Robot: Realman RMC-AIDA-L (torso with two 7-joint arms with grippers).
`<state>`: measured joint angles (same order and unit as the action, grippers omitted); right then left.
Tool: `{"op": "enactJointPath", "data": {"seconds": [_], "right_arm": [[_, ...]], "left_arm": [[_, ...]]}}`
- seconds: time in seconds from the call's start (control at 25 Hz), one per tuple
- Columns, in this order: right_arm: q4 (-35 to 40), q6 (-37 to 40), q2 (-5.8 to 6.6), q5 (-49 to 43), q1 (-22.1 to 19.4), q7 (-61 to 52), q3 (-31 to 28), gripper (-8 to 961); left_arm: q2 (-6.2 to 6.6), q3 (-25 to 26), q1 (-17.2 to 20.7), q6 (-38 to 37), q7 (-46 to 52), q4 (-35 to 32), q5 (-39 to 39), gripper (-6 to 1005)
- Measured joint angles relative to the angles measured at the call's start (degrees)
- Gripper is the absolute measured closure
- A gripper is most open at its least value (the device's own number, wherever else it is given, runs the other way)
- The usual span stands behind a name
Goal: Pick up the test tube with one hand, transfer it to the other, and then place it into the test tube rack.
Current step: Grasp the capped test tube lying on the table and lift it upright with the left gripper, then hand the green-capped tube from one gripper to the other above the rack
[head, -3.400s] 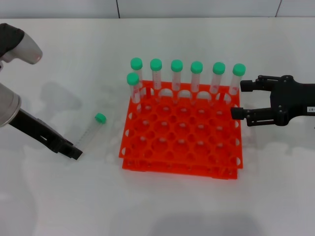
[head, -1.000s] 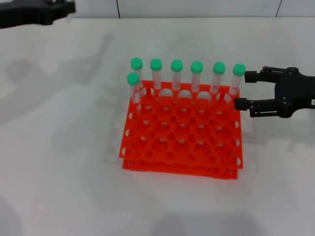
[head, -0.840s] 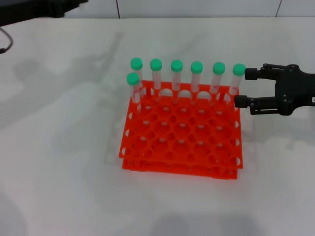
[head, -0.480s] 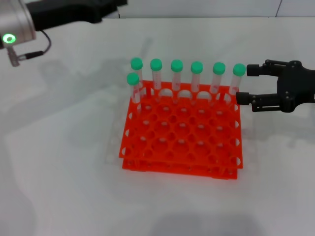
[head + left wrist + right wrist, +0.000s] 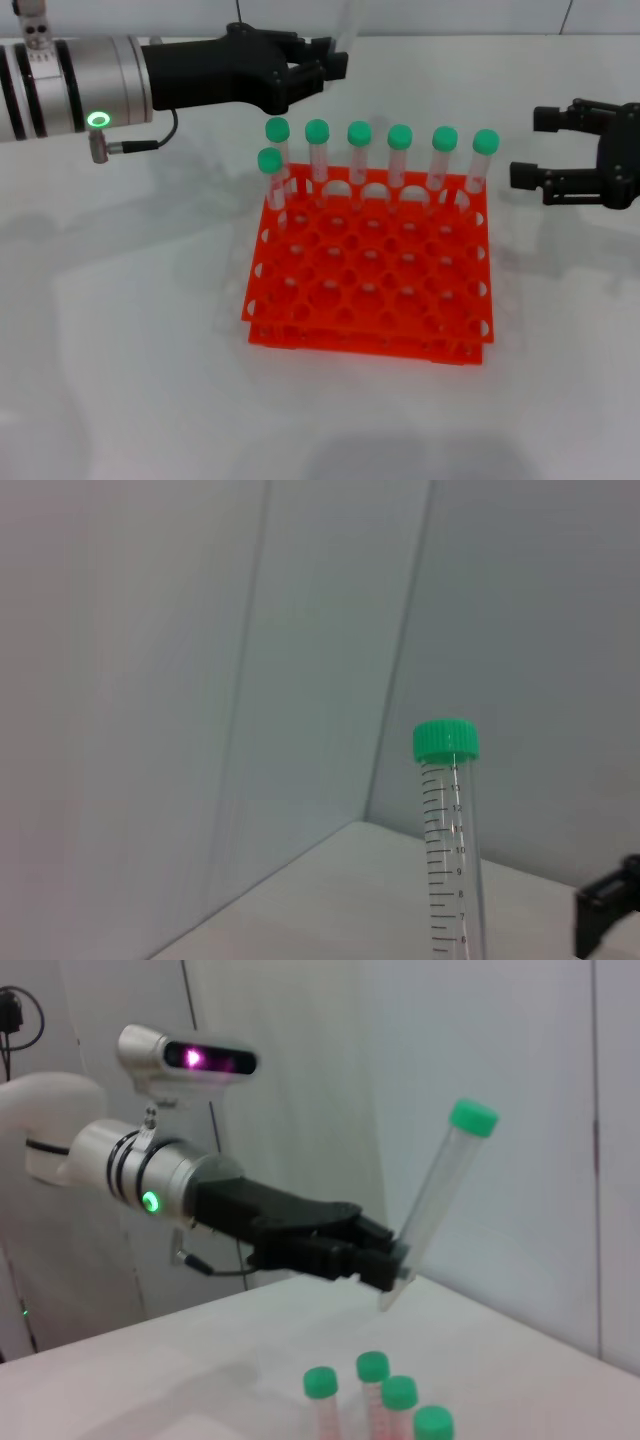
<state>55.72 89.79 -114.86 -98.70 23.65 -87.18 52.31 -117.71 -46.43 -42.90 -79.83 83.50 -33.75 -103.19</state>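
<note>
My left gripper (image 5: 330, 62), on the silver wrist with a green light (image 5: 97, 120), reaches in over the back of the rack. It is shut on the lower end of the test tube (image 5: 437, 1198), which stands tilted with its green cap (image 5: 473, 1117) up. The same tube shows in the left wrist view (image 5: 450, 850). The left gripper also shows in the right wrist view (image 5: 385, 1260). My right gripper (image 5: 533, 147) is open and empty, just right of the rack's back right corner. The orange-red rack (image 5: 370, 290) sits mid-table.
Several green-capped tubes (image 5: 400, 150) stand upright along the rack's back row, with one more in the second row at the left (image 5: 270, 175). Their caps show low in the right wrist view (image 5: 372, 1390). The white table (image 5: 130, 330) surrounds the rack.
The tube that lay left of the rack is now held up by my left gripper, which has swung in over the rack's back. My right gripper has drawn back to the right.
</note>
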Motion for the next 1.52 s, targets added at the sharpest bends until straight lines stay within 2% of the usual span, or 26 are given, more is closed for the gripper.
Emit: {"op": "enactJointPath", "data": {"seconds": [0.36,0.68,1.2,1.52], "right_arm": [[0.52,2.17,0.81,0.0,-0.55,0.56,-4.49,140],[2.43,2.1,1.19,-0.01,-1.31,0.64,-5.38,144],[2.99,3.49,1.0,1.32,-1.5,0.7,-6.25,149],[3.38,3.6,-0.28,2.22,0.06,0.51,-5.82,152]], "left_arm": [[-0.52,-0.09,0.56,-4.45,-4.69,0.53,0.9,803],[-0.52,-0.7,1.27,-5.52,-6.99,3.03,0.34,802],[-0.93,-3.89,0.88,-5.72,-8.72,4.36,0.19,803],[-1.03,-3.93,0.87,-5.75,-8.8,4.39,0.18,802]]}}
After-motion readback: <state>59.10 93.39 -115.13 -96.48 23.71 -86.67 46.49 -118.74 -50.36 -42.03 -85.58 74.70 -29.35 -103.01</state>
